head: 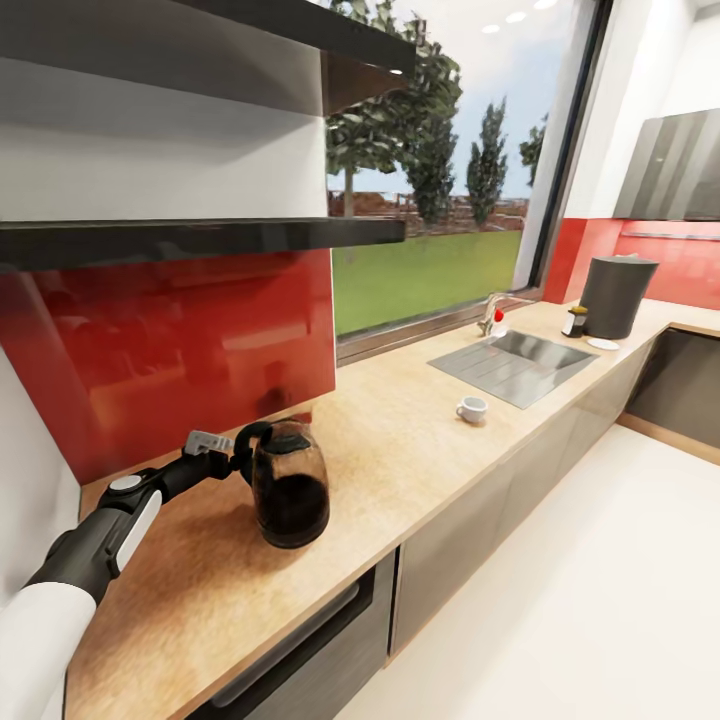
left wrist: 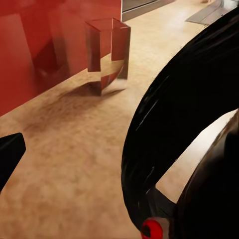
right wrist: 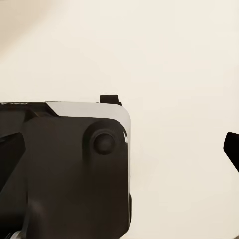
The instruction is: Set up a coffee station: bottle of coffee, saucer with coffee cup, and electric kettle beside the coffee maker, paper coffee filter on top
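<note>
Kettle work is the step in hand, I judge. From the head view, my left gripper (head: 238,457) sits at the loop handle of the electric kettle (head: 290,485), which stands upright on the countertop (head: 400,440) right in front of it, by the red backsplash (head: 170,350). Whether my fingers are clamped on the handle I cannot tell; they are hidden against it. Far beyond the kettle, past the coffee cup (head: 471,408) and the sink (head: 515,365), stand the coffee maker (head: 615,297), the bottle of coffee (head: 575,321) and the saucer (head: 603,344).

My left wrist view has the kettle's black handle (left wrist: 164,129) looming huge and close, one fingertip (left wrist: 9,157) off to the side, worktop beneath.

My right wrist view gives pale floor, two dark fingers (right wrist: 231,147) cut off at the side edges and a dark robot part beside them; that gripper is spread wide.

Next calls for a sure hold, then a long carry to the coffee maker.
</note>
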You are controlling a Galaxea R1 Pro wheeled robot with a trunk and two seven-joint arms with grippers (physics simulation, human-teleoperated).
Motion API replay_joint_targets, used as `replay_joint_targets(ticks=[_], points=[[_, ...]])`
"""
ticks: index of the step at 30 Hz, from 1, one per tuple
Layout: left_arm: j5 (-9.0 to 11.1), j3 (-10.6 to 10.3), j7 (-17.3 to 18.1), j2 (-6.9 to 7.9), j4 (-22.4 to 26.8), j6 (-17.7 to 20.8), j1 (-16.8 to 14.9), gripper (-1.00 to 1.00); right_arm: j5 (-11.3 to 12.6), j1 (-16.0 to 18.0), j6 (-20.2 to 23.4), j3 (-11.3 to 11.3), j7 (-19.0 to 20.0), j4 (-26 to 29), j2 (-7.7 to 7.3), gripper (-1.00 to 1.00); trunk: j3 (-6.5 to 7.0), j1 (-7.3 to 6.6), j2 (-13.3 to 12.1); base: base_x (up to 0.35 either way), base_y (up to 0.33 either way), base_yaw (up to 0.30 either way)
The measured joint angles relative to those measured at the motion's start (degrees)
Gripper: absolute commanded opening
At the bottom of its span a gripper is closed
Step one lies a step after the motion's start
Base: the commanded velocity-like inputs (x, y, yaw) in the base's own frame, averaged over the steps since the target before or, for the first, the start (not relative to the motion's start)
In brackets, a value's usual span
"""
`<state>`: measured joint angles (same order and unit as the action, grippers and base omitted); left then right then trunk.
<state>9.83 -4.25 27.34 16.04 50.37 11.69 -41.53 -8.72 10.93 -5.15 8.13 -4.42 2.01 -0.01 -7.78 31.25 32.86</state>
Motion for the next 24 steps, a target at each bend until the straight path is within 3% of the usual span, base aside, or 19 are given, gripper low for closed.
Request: replay_joint_targets(ticks=[24], points=[[0.12,-0.19,-0.02,-0.11,0.19,0.00,0.09,1.00,0.00,0.00,0.00,0.00,0.00,0.00,0.00,1.00,0.00,0.01,0.00,0.020,0.000,0.000]])
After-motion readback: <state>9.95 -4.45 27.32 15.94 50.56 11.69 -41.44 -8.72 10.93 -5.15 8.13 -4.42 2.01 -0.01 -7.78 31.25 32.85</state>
